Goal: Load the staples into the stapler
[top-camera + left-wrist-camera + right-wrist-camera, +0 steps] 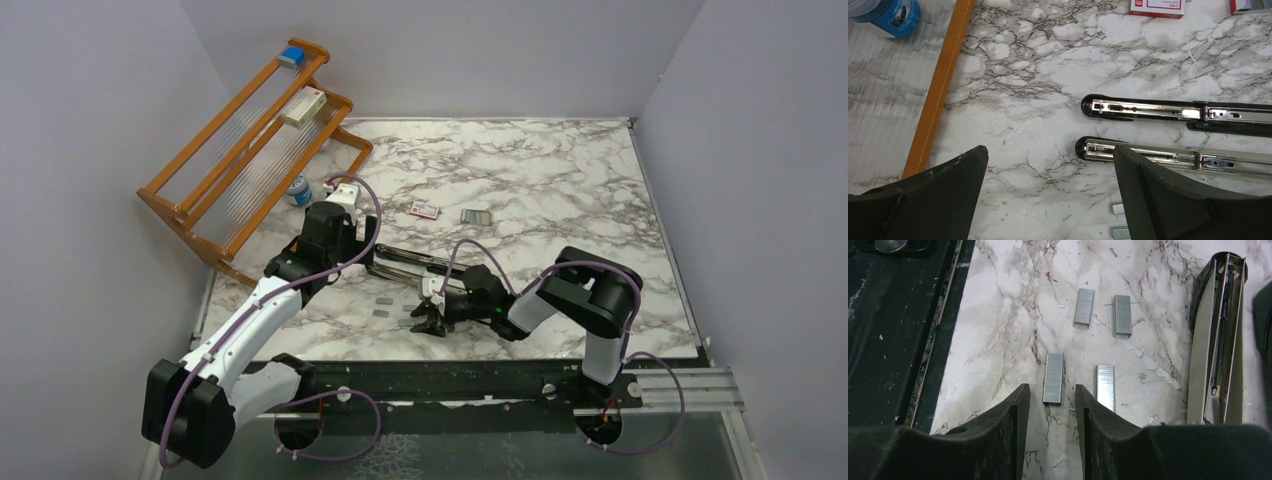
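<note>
- While your right pincer is hovering half-spread, pinching nothing, the staple strip is lying at lower centre on the tabletop, just ahead of its gap: be centring before closing.
- Your left pincer is hanging wide and empty over the opened stapler, right of frame.
- The red-and-white packet, top edge, is showing print too small to read.

Stapler opened flat, mid tabletop. Four staple strips just in front, two rows of two. Staple packet, tray behind stapler, side by side. Rack at rear left.
</note>
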`<state>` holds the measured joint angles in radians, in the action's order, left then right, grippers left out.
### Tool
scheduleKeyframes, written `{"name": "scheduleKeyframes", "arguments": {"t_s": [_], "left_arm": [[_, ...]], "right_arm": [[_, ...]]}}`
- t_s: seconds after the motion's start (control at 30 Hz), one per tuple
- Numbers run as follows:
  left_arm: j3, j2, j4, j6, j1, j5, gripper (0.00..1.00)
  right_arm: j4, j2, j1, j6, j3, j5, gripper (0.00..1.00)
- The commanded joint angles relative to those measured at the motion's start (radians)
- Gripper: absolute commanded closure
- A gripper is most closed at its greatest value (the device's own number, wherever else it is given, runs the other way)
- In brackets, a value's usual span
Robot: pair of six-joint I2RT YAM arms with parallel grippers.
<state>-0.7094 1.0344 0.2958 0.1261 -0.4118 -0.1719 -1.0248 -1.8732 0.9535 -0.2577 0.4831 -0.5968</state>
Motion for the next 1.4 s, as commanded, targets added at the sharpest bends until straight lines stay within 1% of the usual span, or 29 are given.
{"name": "scheduleKeyframes", "arguments": {"t_s": [0.0, 0.3, 0.63, 0.73, 1.0, 1.23, 1.37], "left_arm": [[-0.027, 0.004, 0.001, -0.007, 0.008, 0.022, 0.01], [-0.029, 0.01, 0.001, -0.008, 0.013, 0.031, 0.01], [-0.03, 0.012, 0.001, -0.007, 0.02, 0.032, 0.01], [-0.03, 0.013, 0.001, -0.007, 0.022, 0.034, 0.01], [-0.03, 0.012, 0.001, -0.007, 0.027, 0.038, 0.01], [-0.032, 0.013, 0.0, -0.005, 0.034, 0.045, 0.01], [-0.032, -0.003, 0.0, -0.001, 0.04, 0.034, 0.01]], "right_arm": [[0.138, -0.055, -0.005, -0.044, 0.003, -0.004, 0.6], [0.134, -0.055, -0.006, -0.054, -0.009, 0.038, 0.66], [0.176, -0.064, -0.005, -0.076, 0.012, 0.061, 0.71], [0.183, -0.06, -0.006, -0.083, 0.012, 0.07, 0.75], [0.189, -0.051, -0.005, -0.075, 0.02, 0.045, 0.9], [0.186, 0.04, -0.006, -0.005, 0.076, -0.049, 0.98], [0.18, 0.133, -0.005, 0.03, 0.101, -0.056, 0.99]]}}
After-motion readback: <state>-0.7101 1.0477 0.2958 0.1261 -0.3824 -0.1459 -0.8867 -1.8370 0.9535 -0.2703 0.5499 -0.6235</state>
